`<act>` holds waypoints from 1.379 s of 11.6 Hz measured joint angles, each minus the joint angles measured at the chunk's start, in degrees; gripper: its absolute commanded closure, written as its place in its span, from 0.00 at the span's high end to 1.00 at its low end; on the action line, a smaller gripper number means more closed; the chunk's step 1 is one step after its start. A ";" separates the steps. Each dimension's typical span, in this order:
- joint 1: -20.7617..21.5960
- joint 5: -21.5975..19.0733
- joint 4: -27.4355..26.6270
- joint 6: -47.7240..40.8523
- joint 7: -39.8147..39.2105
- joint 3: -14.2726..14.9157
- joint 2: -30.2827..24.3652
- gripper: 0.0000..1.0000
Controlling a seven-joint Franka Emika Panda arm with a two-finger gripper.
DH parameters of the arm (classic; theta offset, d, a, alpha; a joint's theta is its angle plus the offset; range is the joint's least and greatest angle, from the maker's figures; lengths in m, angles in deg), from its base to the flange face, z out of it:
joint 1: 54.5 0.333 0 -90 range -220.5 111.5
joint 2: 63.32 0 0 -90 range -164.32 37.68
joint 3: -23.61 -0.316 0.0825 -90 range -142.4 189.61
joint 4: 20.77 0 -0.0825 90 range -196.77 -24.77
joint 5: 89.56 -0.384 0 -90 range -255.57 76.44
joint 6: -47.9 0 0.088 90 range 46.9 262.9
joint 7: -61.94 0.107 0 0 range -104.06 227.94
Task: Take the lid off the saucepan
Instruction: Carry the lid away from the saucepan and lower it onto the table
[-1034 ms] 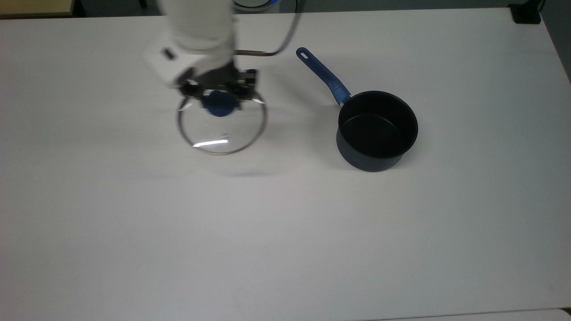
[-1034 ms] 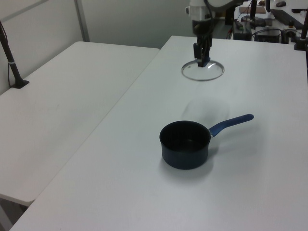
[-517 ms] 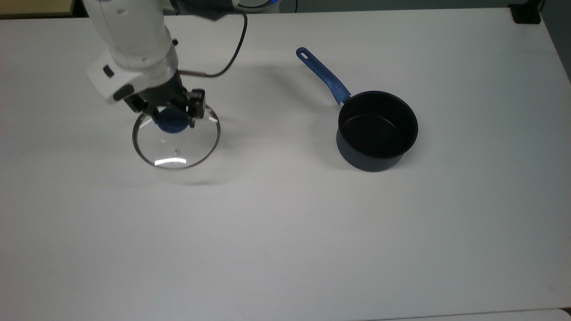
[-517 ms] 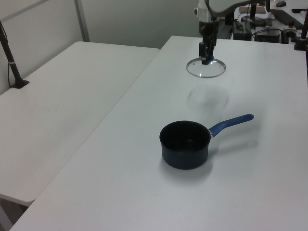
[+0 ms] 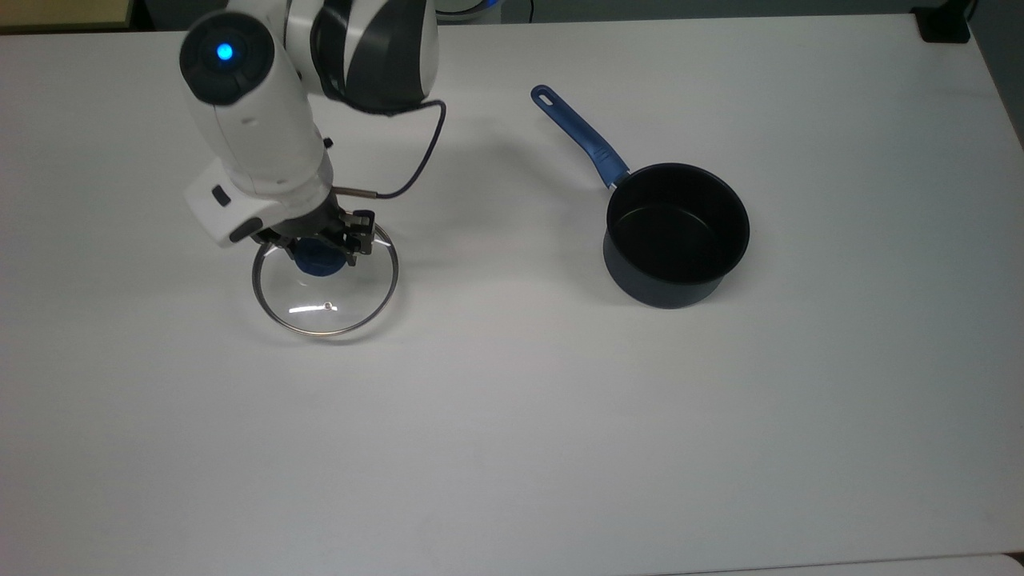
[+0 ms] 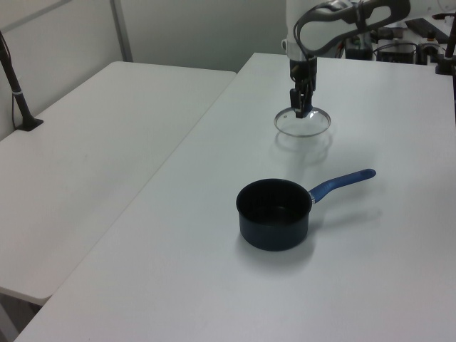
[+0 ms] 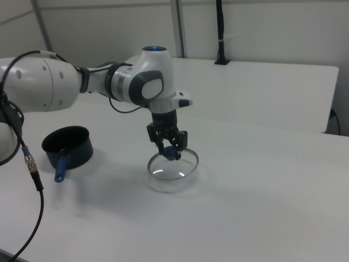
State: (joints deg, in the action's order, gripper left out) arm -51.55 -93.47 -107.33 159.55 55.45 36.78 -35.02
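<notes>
While the lid (image 5: 326, 290) hangs from its round blue knob (image 5: 318, 259), it sits slightly tilted and just above the white table (image 5: 512, 416), with a faint shadow under it in the right view and the left view. Its glass disc and thin metal rim show clearly, and a small vent hole lies in the glass between the knob and the rim. The gripper (image 5: 317, 248) comes down on the knob from above, and its fingers (image 7: 162, 151) are clamped on the knob from two sides. The white arm (image 5: 256, 120) rises from the gripper toward the top view's upper edge, with a dark cable (image 5: 416, 160) looping off its wrist.

Well apart from the lid, toward the top view's right, the saucepan (image 5: 676, 234) stands upright and uncovered on the table, its black inside open to view. Its long blue handle (image 5: 580, 138) points toward the top view's upper left, the hole at its end visible.

A second white table (image 6: 100, 157) stands beside the first, at the left view's left.
</notes>
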 measured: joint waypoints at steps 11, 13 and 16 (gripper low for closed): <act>0.02 0.11 0.16 2.33 0.00 -0.21 3.54 0.66; 0.02 0.18 0.12 2.33 0.00 -0.21 3.54 0.68; 0.00 1.13 -0.31 2.33 0.00 -0.24 3.81 0.80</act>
State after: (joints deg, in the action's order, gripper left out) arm -51.56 -92.33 -107.64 161.88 55.45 36.54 -31.22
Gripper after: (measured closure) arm 0.295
